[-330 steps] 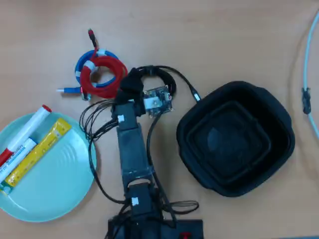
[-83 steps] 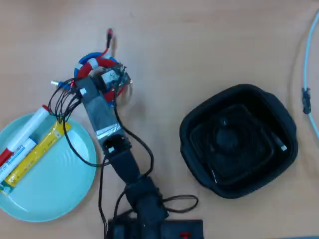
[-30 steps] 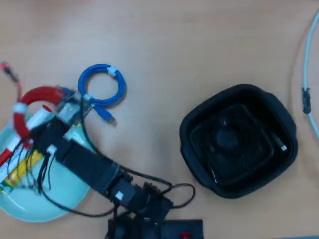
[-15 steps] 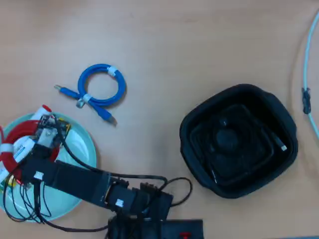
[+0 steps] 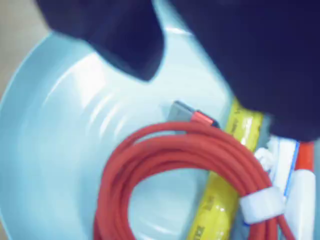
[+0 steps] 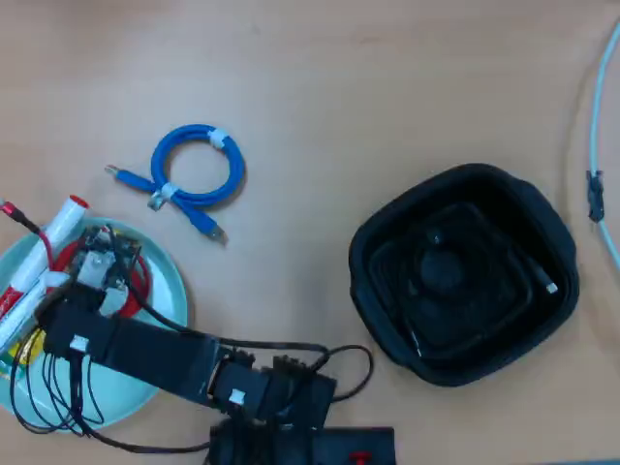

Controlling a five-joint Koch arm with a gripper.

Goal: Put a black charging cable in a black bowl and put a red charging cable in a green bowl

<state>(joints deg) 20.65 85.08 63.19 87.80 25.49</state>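
The red charging cable (image 5: pixel 170 155) lies coiled in the pale green bowl (image 5: pixel 55 125), bound by a white tie. My gripper (image 5: pixel 200 85) hovers just above it; its two dark jaws stand apart and hold nothing. In the overhead view the gripper (image 6: pixel 97 266) is over the green bowl (image 6: pixel 170 291) at the lower left, and only parts of the red cable (image 6: pixel 145 283) show beside the arm. The black bowl (image 6: pixel 387 228) stands at the right. The black charging cable (image 6: pixel 548 286) lies inside it, with a silver plug end showing.
A yellow item (image 5: pixel 220 195) and white markers (image 5: pixel 300 200) lie in the green bowl under the red coil; the markers (image 6: pixel 53 232) stick out over its rim. A blue coiled cable (image 6: pixel 199 174) lies on the table above the bowl. A pale cord (image 6: pixel 596 145) runs along the right edge.
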